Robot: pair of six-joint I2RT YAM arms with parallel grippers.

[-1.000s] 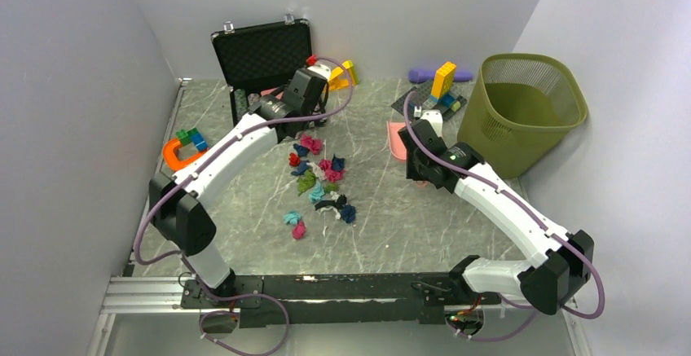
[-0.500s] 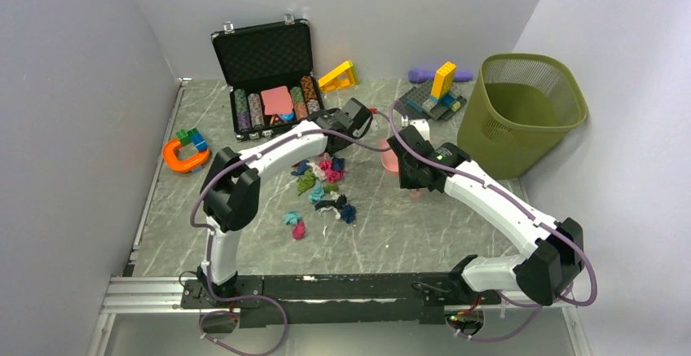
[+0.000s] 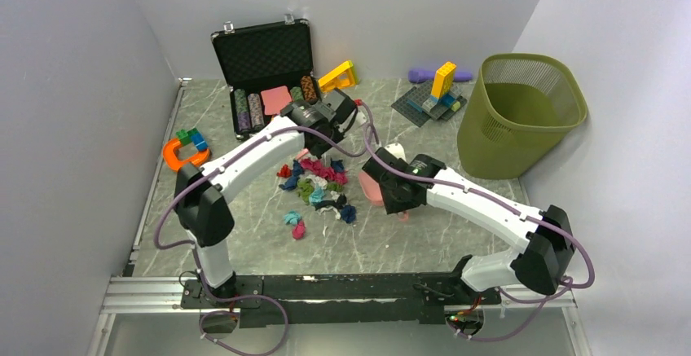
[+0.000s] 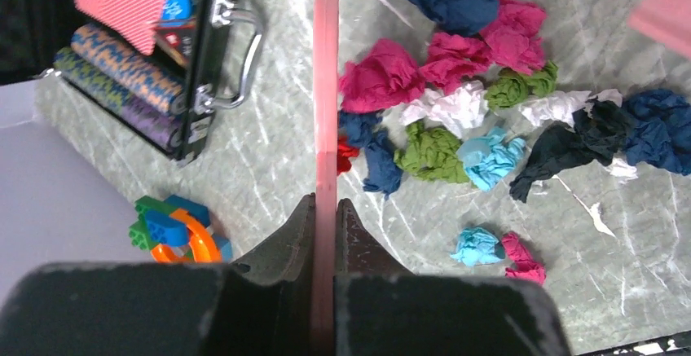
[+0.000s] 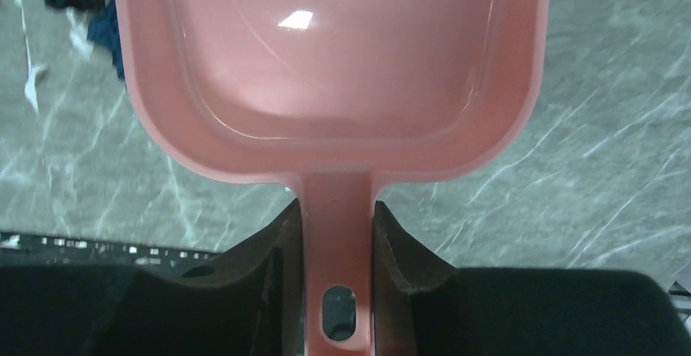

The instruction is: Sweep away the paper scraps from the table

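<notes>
Dustpan (image 5: 326, 71) has slid closer in my right jaws, left jaws pinching perhaps a brush (image 4: 326, 87), paper scraps (image 4: 456, 110) between, all unswept.

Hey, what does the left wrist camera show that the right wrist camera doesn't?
Only the left wrist view: the left gripper shut on a thin pink sweeping tool, the main pile of paper scraps, the poker chip case and an orange toy.
Only the right wrist view: the right gripper shut on the handle of the pink dustpan, whose pan looks empty.
Both: the table and some dark blue scraps.
</notes>
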